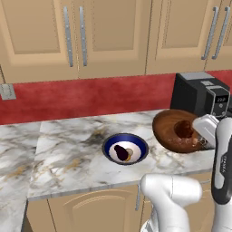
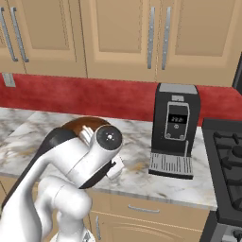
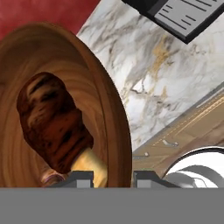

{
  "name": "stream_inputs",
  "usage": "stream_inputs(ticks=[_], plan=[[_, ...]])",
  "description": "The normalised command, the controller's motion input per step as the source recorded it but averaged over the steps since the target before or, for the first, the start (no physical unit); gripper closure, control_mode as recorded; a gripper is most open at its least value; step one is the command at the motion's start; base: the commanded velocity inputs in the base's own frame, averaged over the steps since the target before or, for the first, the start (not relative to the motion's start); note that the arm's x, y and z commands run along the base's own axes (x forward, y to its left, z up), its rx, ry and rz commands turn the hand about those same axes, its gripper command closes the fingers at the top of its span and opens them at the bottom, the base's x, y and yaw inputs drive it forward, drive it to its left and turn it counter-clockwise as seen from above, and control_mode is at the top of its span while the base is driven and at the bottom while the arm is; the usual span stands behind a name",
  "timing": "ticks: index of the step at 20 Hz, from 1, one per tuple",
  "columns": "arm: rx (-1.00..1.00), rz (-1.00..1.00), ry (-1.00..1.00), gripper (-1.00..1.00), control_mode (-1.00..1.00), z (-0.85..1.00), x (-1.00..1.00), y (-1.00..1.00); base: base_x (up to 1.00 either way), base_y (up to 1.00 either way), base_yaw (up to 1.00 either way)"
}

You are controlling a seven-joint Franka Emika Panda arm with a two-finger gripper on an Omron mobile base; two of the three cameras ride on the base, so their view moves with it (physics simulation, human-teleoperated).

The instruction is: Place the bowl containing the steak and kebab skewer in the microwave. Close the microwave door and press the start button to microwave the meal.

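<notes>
The brown wooden bowl point(image 1: 174, 131) hangs tilted just above the marble counter point(image 1: 68, 154), near its front right. My gripper point(image 1: 200, 137) is shut on its right rim. In the hand view the rim point(image 3: 116, 144) runs between my two fingertips point(image 3: 114, 178). A dark reddish-brown steak point(image 3: 50, 118) lies against the bowl's inner wall, with a pale skewer piece point(image 3: 89, 164) below it. In the right base view my arm hides most of the bowl point(image 2: 85, 124). The microwave and its door are out of view.
A blue-rimmed bowl point(image 1: 125, 148) with dark food sits on the counter left of the wooden one. The black coffee machine point(image 2: 176, 123) stands to the right by the red backsplash, its drip tray point(image 3: 183, 15) close by. A stove point(image 2: 227, 160) borders the counter's right end.
</notes>
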Motion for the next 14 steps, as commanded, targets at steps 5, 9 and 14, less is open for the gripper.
stream_inputs(ticks=[5, 9, 14], plan=[[-0.02, 0.0, -0.08, 1.0, -1.0, 0.0, -0.97, 0.01, 0.0, 0.0, 0.0], [-0.03, -0.02, -0.06, 1.0, -1.0, 0.04, -0.72, 0.02, 0.0, 0.0, 0.0], [0.0, -0.04, 0.04, 1.0, -1.0, 0.3, 0.25, 0.0, 0.0, 0.0, 0.0]])
